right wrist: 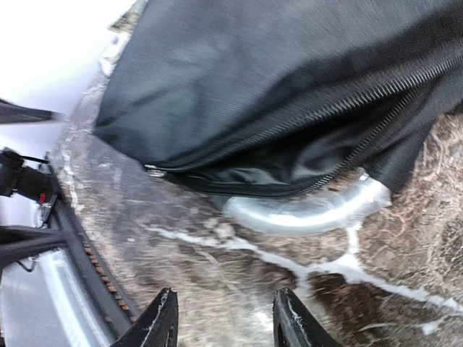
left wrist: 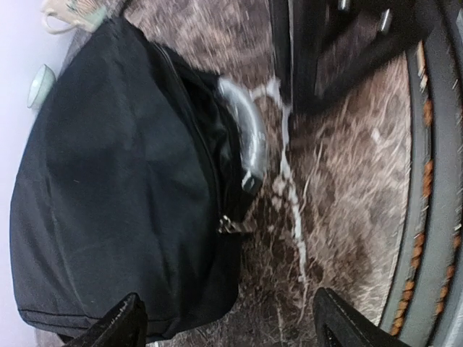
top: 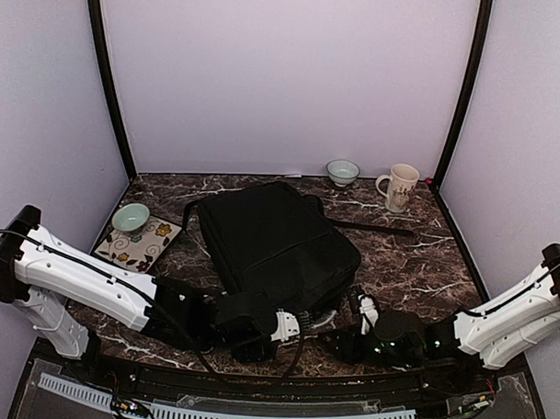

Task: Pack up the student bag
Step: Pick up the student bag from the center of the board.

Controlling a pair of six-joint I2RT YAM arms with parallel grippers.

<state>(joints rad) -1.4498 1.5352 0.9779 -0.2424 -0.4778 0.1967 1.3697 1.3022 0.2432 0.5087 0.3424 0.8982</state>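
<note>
Top: black bag (top: 274,241) is laid mid-surface (top: 425,270), left claw (top: 299,322) and right claw (top: 354,330) at its near edge.
Left wrist: left claw is spread, nothing gripped; bag corner seen just ahead, zip pull (left wrist: 228,225) exposed.
Right wrist: right claw is released, empty; unzipped opening with grey curved rim (right wrist: 304,210) just ahead.

No words, brands or numbers can be read in any view. The mug (top: 398,187) bears a faint mark too small to make out, and the bag (top: 277,242) shows only plain black cloth.
</note>
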